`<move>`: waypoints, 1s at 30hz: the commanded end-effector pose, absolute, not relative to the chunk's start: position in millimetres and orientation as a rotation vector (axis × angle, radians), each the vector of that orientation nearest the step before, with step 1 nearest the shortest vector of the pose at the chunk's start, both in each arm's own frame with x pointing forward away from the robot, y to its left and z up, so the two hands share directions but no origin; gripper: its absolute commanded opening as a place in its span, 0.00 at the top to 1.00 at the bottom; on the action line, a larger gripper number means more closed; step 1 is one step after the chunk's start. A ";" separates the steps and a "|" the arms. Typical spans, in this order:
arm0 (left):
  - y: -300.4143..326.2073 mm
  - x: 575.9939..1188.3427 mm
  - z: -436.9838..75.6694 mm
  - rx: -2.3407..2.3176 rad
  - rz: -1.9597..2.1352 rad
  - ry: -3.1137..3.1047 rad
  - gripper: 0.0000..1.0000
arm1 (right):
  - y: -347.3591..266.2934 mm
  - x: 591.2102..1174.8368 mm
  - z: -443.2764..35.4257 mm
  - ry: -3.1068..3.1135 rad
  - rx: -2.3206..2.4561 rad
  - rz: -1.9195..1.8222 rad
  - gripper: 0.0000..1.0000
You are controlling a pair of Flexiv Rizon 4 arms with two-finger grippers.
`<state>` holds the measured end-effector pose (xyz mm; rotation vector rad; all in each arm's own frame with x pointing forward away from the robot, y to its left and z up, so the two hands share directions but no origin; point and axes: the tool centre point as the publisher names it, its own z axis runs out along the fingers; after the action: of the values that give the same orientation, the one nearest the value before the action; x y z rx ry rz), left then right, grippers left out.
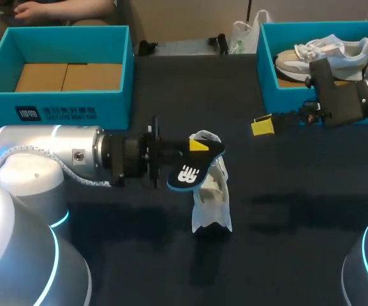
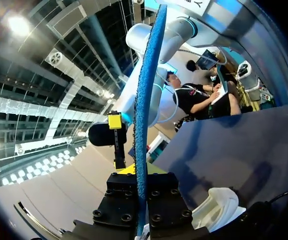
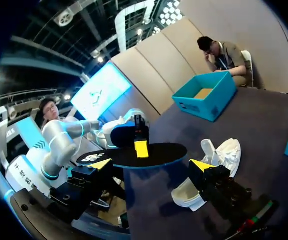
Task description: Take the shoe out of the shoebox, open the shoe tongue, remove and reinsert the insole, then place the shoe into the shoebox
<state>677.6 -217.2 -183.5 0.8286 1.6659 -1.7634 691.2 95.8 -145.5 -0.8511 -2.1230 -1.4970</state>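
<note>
Left gripper (image 1: 198, 146), clamped on the insole (image 1: 189, 172), holds it just above the shoe (image 1: 212, 199), oblique to the shoe's length; right gripper (image 3: 150, 166), fingers spread and empty, stands well apart.

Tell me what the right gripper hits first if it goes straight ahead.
Most likely the black insole clamped in the left gripper, which sits dead ahead of the right gripper; depth is hard to judge.

Table (image 1: 298, 223): dark navy matte top, lit from overhead, faint soft shadows on surface, far edge straight across head view.
</note>
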 end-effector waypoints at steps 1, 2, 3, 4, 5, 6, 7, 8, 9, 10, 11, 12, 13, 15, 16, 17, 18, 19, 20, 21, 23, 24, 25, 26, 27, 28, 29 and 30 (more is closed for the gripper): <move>-217.2 678.2 -183.3 0.832 -1.763 1.668 1.00 | 97.2 691.1 -146.0 -2.124 -0.854 -1.495 0.00; -217.2 678.2 -183.3 0.832 -1.763 1.668 1.00 | 97.2 691.1 -146.0 -2.124 -0.854 -1.495 0.00; -217.2 678.2 -183.3 0.832 -1.763 1.668 1.00 | 97.2 691.1 -146.0 -2.124 -0.854 -1.495 0.00; -217.2 678.2 -183.3 0.832 -1.763 1.668 1.00 | 97.2 691.1 -146.0 -2.124 -0.854 -1.495 0.00; -217.2 678.2 -183.3 0.832 -1.763 1.668 1.00 | 97.2 691.1 -146.0 -2.124 -0.854 -1.495 0.00; -217.2 678.2 -183.3 0.832 -1.763 1.668 1.00 | 97.2 691.1 -146.0 -2.124 -0.854 -1.495 0.00; -217.2 678.2 -183.3 0.832 -1.763 1.668 1.00 | 97.2 691.1 -146.0 -2.124 -0.854 -1.495 0.00; -217.2 678.2 -183.3 0.832 -1.763 1.668 1.00 | 97.2 691.1 -146.0 -2.124 -0.854 -1.495 0.00; -217.2 678.2 -183.3 0.832 -1.763 1.668 1.00 | 97.2 691.1 -146.0 -2.124 -0.854 -1.495 0.00; -217.2 678.2 -183.3 0.832 -1.763 1.668 1.00 | 97.2 691.1 -146.0 -2.124 -0.854 -1.495 0.00; -217.2 678.2 -183.3 0.832 -1.763 1.668 1.00 | 97.2 691.1 -146.0 -2.124 -0.854 -1.495 0.00; -217.2 678.2 -183.3 0.832 -1.763 1.668 1.00 | 97.2 691.1 -146.0 -2.124 -0.854 -1.495 0.00; -217.2 678.2 -183.3 0.832 -1.763 1.668 1.00 | 94.8 696.1 -149.2 -2.180 -0.850 -1.463 0.00; -217.2 678.2 -183.3 0.832 -1.763 1.668 1.00 | 92.9 701.6 -150.7 -2.287 -0.765 -1.518 0.00; -216.5 677.0 -182.1 0.813 -1.787 1.668 1.00 | 91.7 702.3 -150.9 -2.337 -0.724 -1.530 0.00; -215.3 675.9 -180.7 0.798 -1.808 1.673 1.00 | 91.1 703.4 -150.2 -2.372 -0.669 -1.554 0.00; -214.2 674.8 -178.9 0.783 -1.825 1.664 1.00 | 89.6 703.6 -150.6 -2.424 -0.635 -1.575 0.00; -212.8 674.0 -177.3 0.770 -1.833 1.672 1.00 | 88.0 704.3 -151.1 -2.484 -0.576 -1.580 0.00; -211.9 673.4 -176.6 0.760 -1.843 1.676 1.00 | 87.2 704.6 -151.7 -2.543 -0.543 -1.549 0.00; -210.1 672.3 -174.6 0.744 -1.863 1.671 1.00 | 83.1 704.4 -154.5 -2.618 -0.537 -1.536 0.00; -207.5 671.3 -174.1 0.733 -1.859 1.690 1.00 | 84.4 703.1 -158.0 -2.712 -0.488 -1.496 0.00; -206.1 670.7 -174.1 0.711 -1.885 1.690 1.00 | 83.7 702.9 -159.4 -2.754 -0.414 -1.503 0.00; -205.2 670.2 -174.1 0.697 -1.889 1.704 1.00 | 83.6 702.2 -161.3 -2.775 -0.422 -1.485 0.00; -204.2 669.7 -174.6 0.690 -1.885 1.716 1.00 | 81.6 702.1 -163.9 -2.825 -0.389 -1.478 0.00; -203.6 669.0 -175.1 0.676 -1.892 1.724 1.00 | 81.1 701.9 -164.6 -2.856 -0.348 -1.461 0.00; -203.0 667.5 -175.0 0.662 -1.908 1.728 1.00 | 80.4 701.4 -166.8 -2.894 -0.338 -1.427 0.00; -202.8 666.1 -174.4 0.652 -1.906 1.738 1.00 | 80.2 701.1 -167.8 -2.922 -0.275 -1.429 0.00; -202.6 664.8 -174.0 0.649 -1.908 1.744 1.00 | 80.8 700.5 -169.1 -2.952 -0.268 -1.385 0.00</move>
<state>672.2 -207.0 -177.4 0.6585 1.7318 -1.9199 708.2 79.6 -172.1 -0.4516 -2.6882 -1.4986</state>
